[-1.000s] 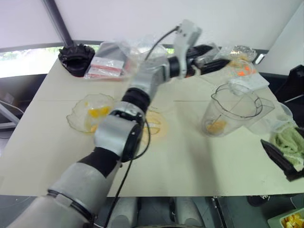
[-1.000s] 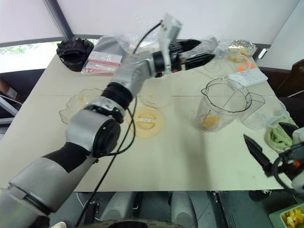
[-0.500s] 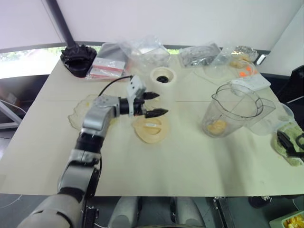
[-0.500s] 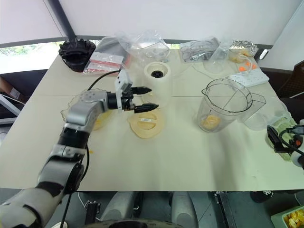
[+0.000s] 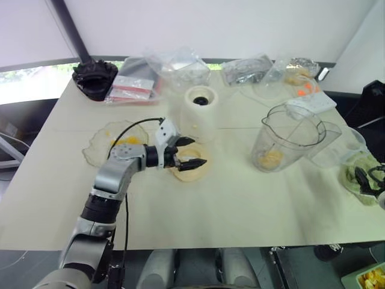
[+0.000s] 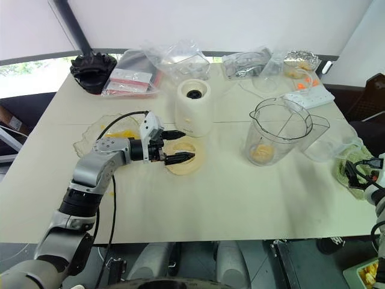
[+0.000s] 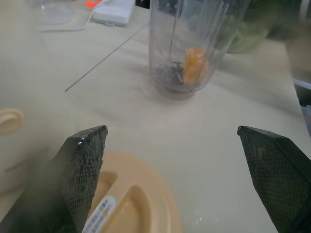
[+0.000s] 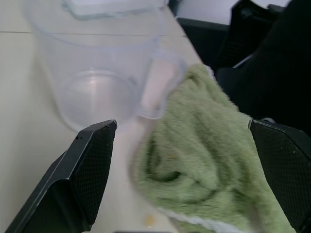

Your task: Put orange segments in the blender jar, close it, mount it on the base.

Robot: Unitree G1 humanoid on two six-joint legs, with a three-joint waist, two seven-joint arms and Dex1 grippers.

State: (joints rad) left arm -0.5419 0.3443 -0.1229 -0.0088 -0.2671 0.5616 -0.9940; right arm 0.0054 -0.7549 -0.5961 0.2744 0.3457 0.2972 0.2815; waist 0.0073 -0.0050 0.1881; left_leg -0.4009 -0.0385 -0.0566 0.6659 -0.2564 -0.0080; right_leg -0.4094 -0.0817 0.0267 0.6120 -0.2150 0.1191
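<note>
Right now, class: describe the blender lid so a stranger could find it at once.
On the cream table, find the tall white base near the middle. Just in front of it lies the lid, under the open left gripper. It is a flat cream disc; the dish beside it is clear.

lid [image 5: 187,167]: partly hidden by left gripper [image 5: 194,152] | green cloth [image 8: 204,160]: cut off at edge

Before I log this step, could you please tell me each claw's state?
Left claw: open, empty, over the flat round cream lid.
Right claw: open, empty, by the fluffy green cloth.
</note>
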